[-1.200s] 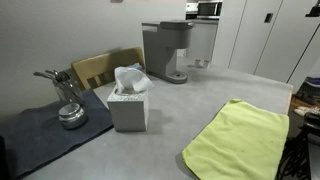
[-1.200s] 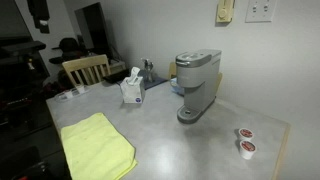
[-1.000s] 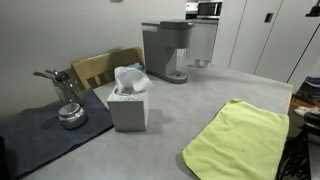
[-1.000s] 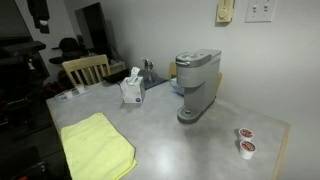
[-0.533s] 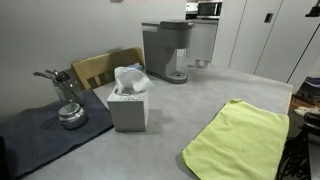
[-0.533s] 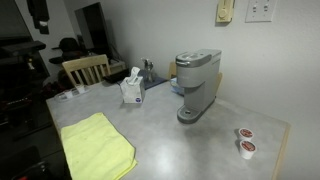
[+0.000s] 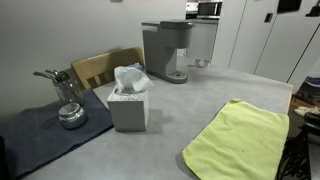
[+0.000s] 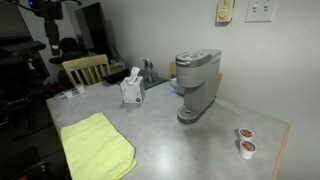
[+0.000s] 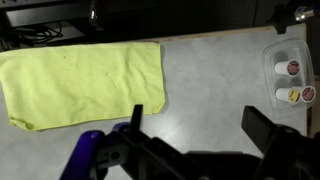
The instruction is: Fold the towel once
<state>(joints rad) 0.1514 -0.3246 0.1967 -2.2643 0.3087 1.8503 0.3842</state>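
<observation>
A yellow towel (image 7: 240, 140) lies flat and spread out on the grey table near its edge; it also shows in an exterior view (image 8: 95, 145). In the wrist view the towel (image 9: 85, 80) lies at the upper left. My gripper (image 9: 200, 125) is open and empty, high above bare table to the right of the towel, and touches nothing. A dark part of the arm (image 8: 45, 6) shows at the top edge of an exterior view.
A tissue box (image 7: 128, 105) and a grey coffee maker (image 7: 165, 50) stand on the table. A dark mat with a metal pot (image 7: 68, 112) lies beside a wooden chair (image 7: 105, 68). Coffee pods (image 9: 292, 80) sit at the far corner.
A dark part of the arm has moved lower at the top edge of both exterior views. The towel and the other things have not moved.
</observation>
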